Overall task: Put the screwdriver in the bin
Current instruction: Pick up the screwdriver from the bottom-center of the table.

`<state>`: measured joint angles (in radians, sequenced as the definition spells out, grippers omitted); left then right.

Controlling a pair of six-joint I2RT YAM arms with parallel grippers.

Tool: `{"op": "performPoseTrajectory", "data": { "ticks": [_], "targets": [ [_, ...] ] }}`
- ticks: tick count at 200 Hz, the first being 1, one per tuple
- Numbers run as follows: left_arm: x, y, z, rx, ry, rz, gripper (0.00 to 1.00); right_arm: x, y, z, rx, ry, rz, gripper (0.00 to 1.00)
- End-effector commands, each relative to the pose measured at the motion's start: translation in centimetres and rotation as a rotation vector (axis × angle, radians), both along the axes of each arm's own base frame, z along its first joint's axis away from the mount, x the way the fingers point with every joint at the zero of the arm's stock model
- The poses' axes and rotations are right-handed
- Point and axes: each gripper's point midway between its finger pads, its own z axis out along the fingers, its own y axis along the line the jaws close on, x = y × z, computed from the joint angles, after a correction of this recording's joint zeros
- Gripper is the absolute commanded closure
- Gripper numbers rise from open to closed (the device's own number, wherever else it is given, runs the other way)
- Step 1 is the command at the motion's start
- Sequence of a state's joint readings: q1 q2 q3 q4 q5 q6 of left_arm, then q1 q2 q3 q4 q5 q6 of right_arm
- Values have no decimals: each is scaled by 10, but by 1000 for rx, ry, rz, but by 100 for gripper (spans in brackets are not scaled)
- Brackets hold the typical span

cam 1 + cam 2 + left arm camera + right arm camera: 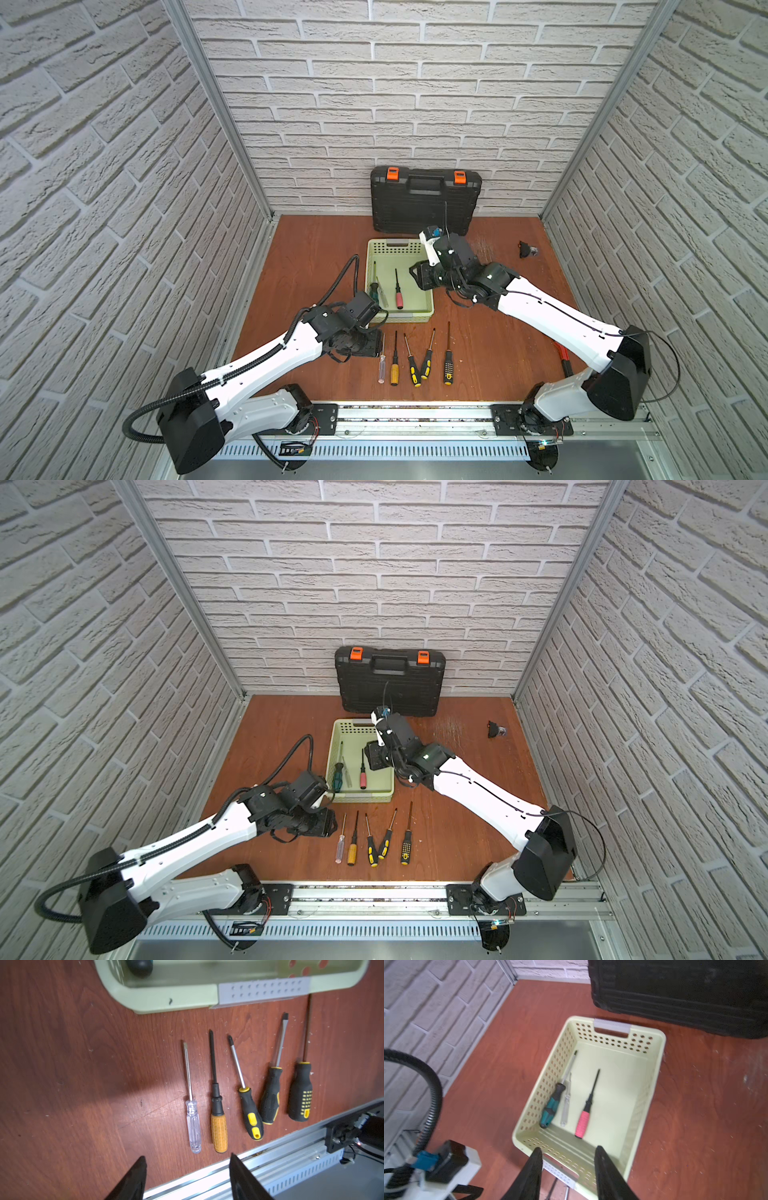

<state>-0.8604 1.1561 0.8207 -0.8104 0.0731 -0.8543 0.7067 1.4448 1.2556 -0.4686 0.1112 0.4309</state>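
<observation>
The pale green bin stands mid-table and holds three screwdrivers: teal-handled, clear and pink-handled. Several more screwdrivers lie in a row in front of it, among them a clear-handled one and an orange-handled one. My left gripper hovers open and empty by the clear handle's end. My right gripper hangs open and empty over the bin's right side.
A black toolcase with orange latches leans on the back wall behind the bin. A small black object lies at the back right. A red-handled tool lies partly under the right arm. The metal rail bounds the front.
</observation>
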Motion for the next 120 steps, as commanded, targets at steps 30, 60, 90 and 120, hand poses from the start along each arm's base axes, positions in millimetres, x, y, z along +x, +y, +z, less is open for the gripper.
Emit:
{"op": "performPoseTrajectory", "data": {
  "ticks": [30,60,90,120],
  "targets": [
    [-11,-22,-29,75,33,-14,41,-9,-19,-19,-33,27,-54,56],
    [-17,-29,-43,117,61,-19,41,-10,-19,-20,-12,18,-60,56],
    [-20,-28,-57,166,79,-7,42,-9,-21,-18,-12,6,-63,56],
    [-20,-33,-63,148,95,-9,46,-12,-22,-25,-5,21,-69,56]
  ]
}}
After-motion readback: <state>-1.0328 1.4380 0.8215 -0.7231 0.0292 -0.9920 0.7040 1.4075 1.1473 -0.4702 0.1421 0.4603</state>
